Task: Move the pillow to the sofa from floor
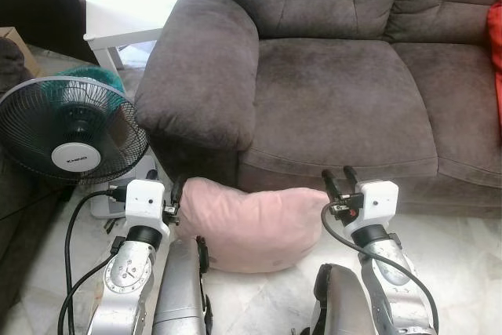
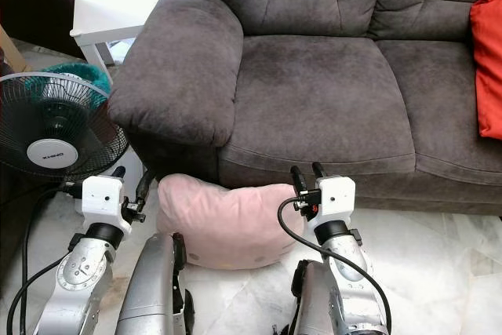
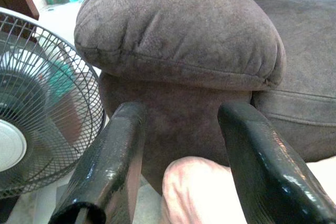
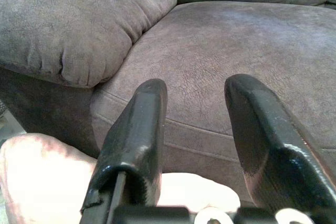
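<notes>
**A:** What sits nearest the robot?

**B:** Its two silver arms, at 7 and 5 o'clock low in the head view. The left hand (image 1: pixel 163 191) has its fingers spread apart with nothing between them, at the left end of the pink pillow (image 1: pixel 255 225). The right hand (image 1: pixel 339 179) is also spread and empty, just at the pillow's right end, near its top corner.

**A:** And the pillow itself?

**B:** It lies on the pale marble floor (image 1: pixel 455 264) between the two hands, pushed up against the front of the grey sofa (image 1: pixel 337 92), right below the armrest (image 1: pixel 205 76).

**A:** Anything off to the side?

**B:** At 9 o'clock a black electric fan (image 1: pixel 72 132) stands on the floor beside the armrest, with black cables running down the left arm.

**A:** Farther back?

**B:** The sofa's seat cushions at 12 o'clock, a red cushion (image 2: pixel 488 60) on the seat at 3 o'clock, and a white table (image 1: pixel 125 5) at 11 o'clock behind the armrest.
</notes>
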{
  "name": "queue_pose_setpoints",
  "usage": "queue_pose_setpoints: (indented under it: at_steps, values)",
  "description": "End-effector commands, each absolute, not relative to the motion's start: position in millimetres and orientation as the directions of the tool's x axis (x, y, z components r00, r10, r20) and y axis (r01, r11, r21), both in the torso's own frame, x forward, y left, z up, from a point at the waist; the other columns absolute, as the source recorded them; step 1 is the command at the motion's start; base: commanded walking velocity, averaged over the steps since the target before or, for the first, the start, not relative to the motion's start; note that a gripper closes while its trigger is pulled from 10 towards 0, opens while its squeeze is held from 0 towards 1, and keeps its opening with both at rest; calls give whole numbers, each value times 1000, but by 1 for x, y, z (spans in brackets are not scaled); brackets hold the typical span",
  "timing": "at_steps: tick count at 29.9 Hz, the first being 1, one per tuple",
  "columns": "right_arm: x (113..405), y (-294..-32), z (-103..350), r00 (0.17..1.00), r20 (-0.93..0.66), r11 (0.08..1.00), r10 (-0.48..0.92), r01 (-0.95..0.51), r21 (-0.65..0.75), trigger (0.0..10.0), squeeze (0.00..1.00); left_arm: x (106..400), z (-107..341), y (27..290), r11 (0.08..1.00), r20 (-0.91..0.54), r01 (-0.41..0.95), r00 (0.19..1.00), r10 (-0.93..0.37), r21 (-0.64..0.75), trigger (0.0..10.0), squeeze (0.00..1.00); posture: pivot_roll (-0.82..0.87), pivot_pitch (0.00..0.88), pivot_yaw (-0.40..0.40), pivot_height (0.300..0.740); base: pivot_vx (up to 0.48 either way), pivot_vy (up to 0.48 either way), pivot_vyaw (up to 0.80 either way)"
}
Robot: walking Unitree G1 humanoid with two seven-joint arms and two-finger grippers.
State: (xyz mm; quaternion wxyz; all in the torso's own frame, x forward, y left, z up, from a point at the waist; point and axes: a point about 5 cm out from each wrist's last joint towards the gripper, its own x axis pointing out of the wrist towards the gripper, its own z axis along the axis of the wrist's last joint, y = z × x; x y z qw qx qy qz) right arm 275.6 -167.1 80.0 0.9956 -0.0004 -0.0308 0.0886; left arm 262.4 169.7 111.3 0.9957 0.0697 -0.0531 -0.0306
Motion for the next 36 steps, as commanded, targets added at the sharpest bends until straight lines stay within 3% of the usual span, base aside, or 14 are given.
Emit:
queue_pose_setpoints:
  at_steps: [1,9,21,24,27,33,36]
  values:
    - [273,-167,78,981,58,983,183,-183,-13,10000,0,262,107,172,988,76,45,995,-57,149,10000,0,162,138,-31,519,300,0,0]
    - [272,-165,77,978,52,979,204,-203,-32,10000,0,262,107,172,988,73,46,996,-57,147,10000,0,163,140,-32,519,344,0,395]
    - [273,-167,77,980,49,982,191,-190,-13,10000,0,262,105,168,986,58,84,994,-93,143,10000,0,163,140,-32,519,319,0,0]
    - [273,-167,76,981,46,982,189,-188,-12,10000,0,256,85,164,968,-83,203,978,-192,149,10000,0,167,140,-32,519,0,0,0]
    - [273,-167,76,981,45,982,189,-189,-12,10000,0,251,76,164,960,-141,240,965,-220,147,10000,0,166,142,-31,519,0,0,0]
    - [273,-167,76,981,43,982,189,-189,-11,10000,0,241,53,162,942,-278,288,932,-234,172,10000,0,163,140,-33,519,0,0,0]
    - [273,-167,76,981,43,982,188,-188,-12,10000,0,239,50,165,959,-267,246,942,-202,140,10000,0,166,141,-34,519,0,0,0]
